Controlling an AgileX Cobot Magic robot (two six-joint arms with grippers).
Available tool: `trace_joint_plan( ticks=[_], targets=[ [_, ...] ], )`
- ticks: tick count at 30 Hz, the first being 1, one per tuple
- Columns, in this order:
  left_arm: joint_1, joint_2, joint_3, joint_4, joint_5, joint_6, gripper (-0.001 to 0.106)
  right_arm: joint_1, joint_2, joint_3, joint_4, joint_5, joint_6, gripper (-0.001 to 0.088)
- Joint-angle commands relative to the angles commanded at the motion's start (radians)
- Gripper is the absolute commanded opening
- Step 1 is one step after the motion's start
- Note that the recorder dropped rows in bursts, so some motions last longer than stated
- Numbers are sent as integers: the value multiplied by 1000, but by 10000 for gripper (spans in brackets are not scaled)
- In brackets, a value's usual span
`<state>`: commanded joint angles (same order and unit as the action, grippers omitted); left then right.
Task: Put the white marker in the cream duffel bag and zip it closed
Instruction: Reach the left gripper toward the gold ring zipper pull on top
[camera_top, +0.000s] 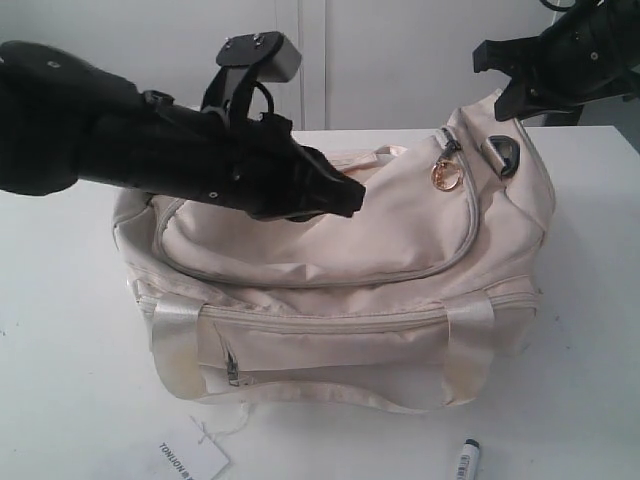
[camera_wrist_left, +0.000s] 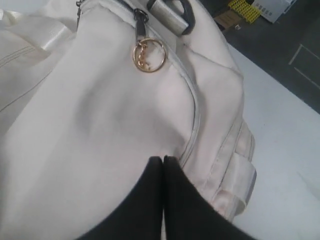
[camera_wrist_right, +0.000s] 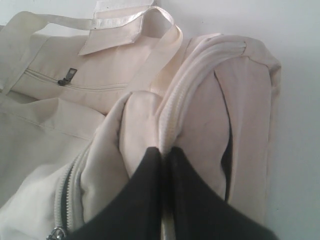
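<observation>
Exterior view: the left gripper (camera_top: 352, 195) hovers over the cream duffel bag (camera_top: 330, 250), jaws together on nothing; the gold pull (camera_top: 446, 176) hangs toward the right end; the white marker (camera_top: 467, 459) lies on the table (camera_top: 60, 380) in front (outside the bag); the right gripper (camera_wrist_right: 164, 154) pinches the bag's right end, likely steadying the fabric.
</observation>
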<state>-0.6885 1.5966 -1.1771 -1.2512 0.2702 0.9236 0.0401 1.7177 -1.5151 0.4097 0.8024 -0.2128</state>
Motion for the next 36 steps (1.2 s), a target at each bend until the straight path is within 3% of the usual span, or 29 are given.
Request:
trace_joint_plan(
  ticks=[6, 9, 12, 14, 16, 17, 20, 23, 25, 28, 30, 32, 34, 36],
  targets=[
    [-2, 75, -82, -5, 32, 101, 0, 0, 0, 0, 0, 0, 0, 0],
    [-2, 131, -154, -5, 136, 201, 0, 0, 0, 0, 0, -2, 0, 0],
    [-2, 166, -217, 13, 209, 206, 0, 0, 0, 0, 0, -4, 0, 0],
    [-2, 183, -275, 141, 249, 114, 0, 0, 0, 0, 0, -4, 0, 0],
    [-2, 190, -345, 437, 281, -133, 0, 0, 0, 0, 0, -4, 0, 0],
    [-2, 190, -370, 518, 289, -201, 0, 0, 0, 0, 0, -4, 0, 0],
    [-19, 190, -431, 679, 323, -268, 0, 0, 0, 0, 0, -4, 0, 0],
    [-97, 197, -442, 908, 194, -377, 0, 0, 0, 0, 0, -4, 0, 0],
    [-142, 227, -442, 929, 72, -386, 0, 0, 0, 0, 0, -4, 0, 0],
    [-139, 260, -442, 923, -42, -461, 6, 0, 0, 0, 0, -4, 0, 0],
    [-139, 276, -442, 923, -89, -468, 125, 0, 0, 0, 0, -4, 0, 0],
    [-139, 290, -442, 923, -95, -457, 402, 0, 0, 0, 0, -4, 0, 0],
    [-139, 306, -442, 911, -107, -477, 529, 0, 0, 0, 0, -4, 0, 0],
    [-139, 319, -442, 909, -121, -528, 582, 0, 0, 0, 0, -6, 0, 0]
  ],
)
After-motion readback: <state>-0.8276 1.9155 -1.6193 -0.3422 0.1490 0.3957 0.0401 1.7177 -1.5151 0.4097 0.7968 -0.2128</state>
